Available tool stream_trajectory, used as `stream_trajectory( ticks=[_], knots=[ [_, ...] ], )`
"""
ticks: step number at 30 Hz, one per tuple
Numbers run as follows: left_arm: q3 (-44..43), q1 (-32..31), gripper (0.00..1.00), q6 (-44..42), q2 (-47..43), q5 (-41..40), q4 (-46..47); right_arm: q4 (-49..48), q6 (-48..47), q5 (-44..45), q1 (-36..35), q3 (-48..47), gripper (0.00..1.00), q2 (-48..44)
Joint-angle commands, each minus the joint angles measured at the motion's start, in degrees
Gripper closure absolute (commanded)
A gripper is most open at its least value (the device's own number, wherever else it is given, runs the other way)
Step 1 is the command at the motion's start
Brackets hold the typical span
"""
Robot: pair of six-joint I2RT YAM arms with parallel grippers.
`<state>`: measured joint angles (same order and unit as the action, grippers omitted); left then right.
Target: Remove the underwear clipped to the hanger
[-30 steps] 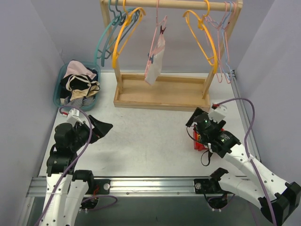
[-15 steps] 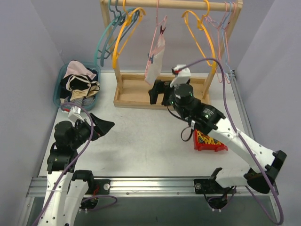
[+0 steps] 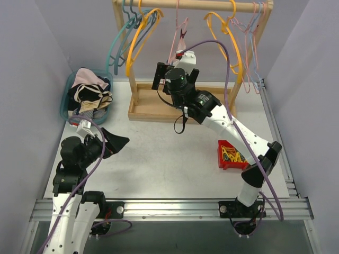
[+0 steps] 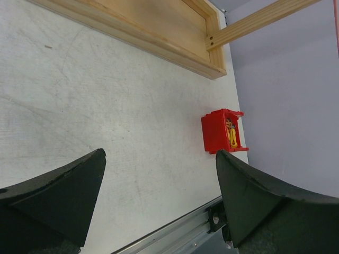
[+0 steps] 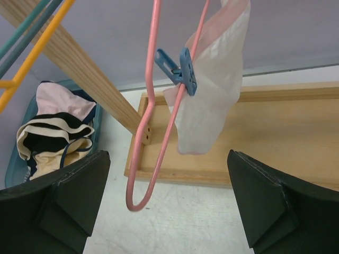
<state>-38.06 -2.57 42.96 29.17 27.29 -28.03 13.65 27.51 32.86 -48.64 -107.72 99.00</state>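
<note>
Right gripper gapes at pale underwear; basket holds clothes.

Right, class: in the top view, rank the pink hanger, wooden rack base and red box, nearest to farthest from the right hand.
1. pink hanger, directly in front of the right hand.
2. wooden rack base, just beneath it.
3. red box, far right, toward the near edge.
</note>
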Motion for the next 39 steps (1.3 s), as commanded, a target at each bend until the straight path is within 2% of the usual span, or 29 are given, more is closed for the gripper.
stream_trajectory(
  ticks=[1, 5, 11, 14, 15, 20, 22, 26, 33, 39],
  knots=[
    [-2.54, 0.28, 0.06, -1.12, -1.04, 0.66, 1.14, 1.2, 2.29, 3.0, 1.62, -4.77, 0.0, 3.12],
    [-3.16, 0.28, 0.06, -1.65, -1.22, 0.4, 0.17, 4.28, 4.39, -0.16, 4.34, -6.98, 0.03, 5.76],
    [-2.45, 0.2, 0.06, -1.39, -1.39, 0.4, 0.87, 3.93, 0.89, -2.28, 5.32, -4.96, 0.32, 3.93],
    [-1.67, 0.2, 0.06, -1.3, -1.66, 0.4, 1.05, 2.35, -2.19, -1.92, 4.79, -3.55, 0.42, 2.25],
    [-1.58, 0.28, 0.06, -1.13, -1.75, 0.31, 1.05, 2.17, -3.15, -2.01, 4.7, -3.2, 0.49, 1.29],
    [-0.7, 0.28, 0.06, -0.95, -2.36, 0.13, 0.96, 3.65, -8.87, -3.76, 5.48, -4.34, 0.56, 0.23],
    [-0.52, 0.28, 0.06, -0.95, -2.71, -0.13, 0.61, 5.85, -10.1, -4.47, 5.84, -6.78, 0.67, 1.1],
    [-0.61, 0.28, 0.06, -1.3, -2.8, -0.39, 0.35, 11.47, -12.56, -7.45, 7.24, -10.21, 0.98, 3.3],
    [-0.96, 0.2, 0.06, -2.53, -3.33, -1.1, -1.5, 12.37, -20.01, -9.31, 8.65, -10.94, 1.0, 3.92],
    [-0.61, 0.28, 0.06, -2.18, -3.94, -1.18, -1.15, -0.8, -27.33, -9.66, 8.74, -1.73, 1.0, -2.66]
  ],
)
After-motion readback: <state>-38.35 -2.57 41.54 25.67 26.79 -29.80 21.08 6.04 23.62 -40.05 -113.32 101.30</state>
